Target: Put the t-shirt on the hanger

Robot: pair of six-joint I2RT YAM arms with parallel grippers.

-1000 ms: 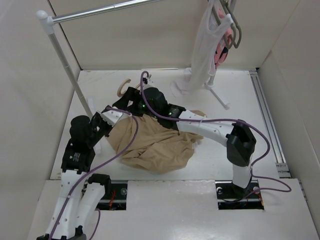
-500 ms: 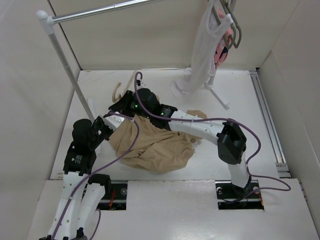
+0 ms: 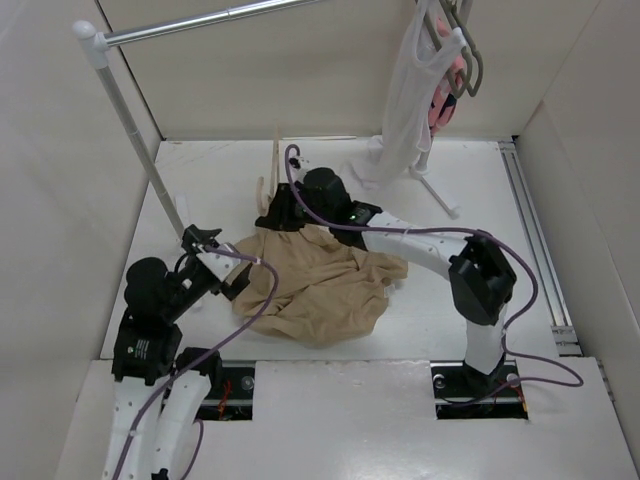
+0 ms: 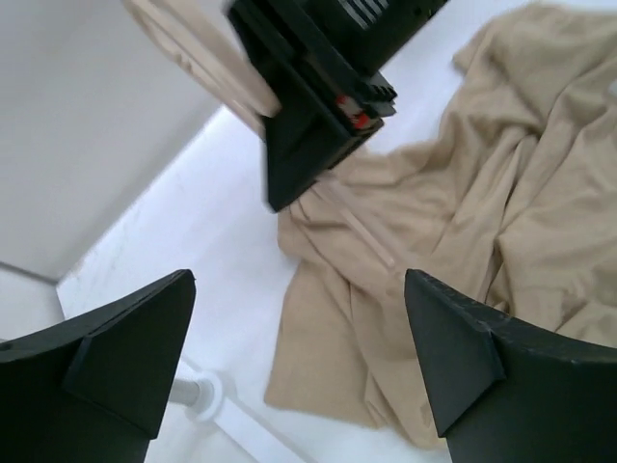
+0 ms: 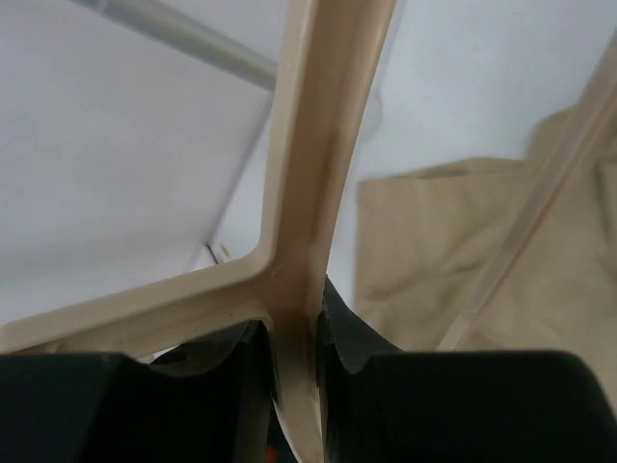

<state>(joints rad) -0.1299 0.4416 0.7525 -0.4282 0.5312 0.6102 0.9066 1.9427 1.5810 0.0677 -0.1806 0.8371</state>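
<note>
We judge the task to be at an early stage. The right gripper [image 3: 283, 208] is clamped on the hanger [image 3: 274, 160] and holds it upright at the far left edge of the t-shirt [image 3: 320, 285]. The t-shirt lies crumpled on the table [image 3: 450, 190] between the two arms, with no part of it over the hanger. The left gripper [image 3: 200, 240] hovers with its jaws wide apart just left of the cloth, holding nothing. What is left, as we read it, is nearly everything: find the neck opening, feed the hanger's arms into it and settle the shoulders.

The top view gives us the whole layout, with both arms and the full heap of cloth, but the grip itself is hidden under the right wrist. The right wrist view shows that grip closely: the fingers [image 5: 231, 376] pinch the hanger where its pale arms meet. The left wrist view shows its own spread fingers [image 4: 125, 347] and, beyond them, the near left edge of the t-shirt lying flat and loose on the table, below the right gripper.
</note>
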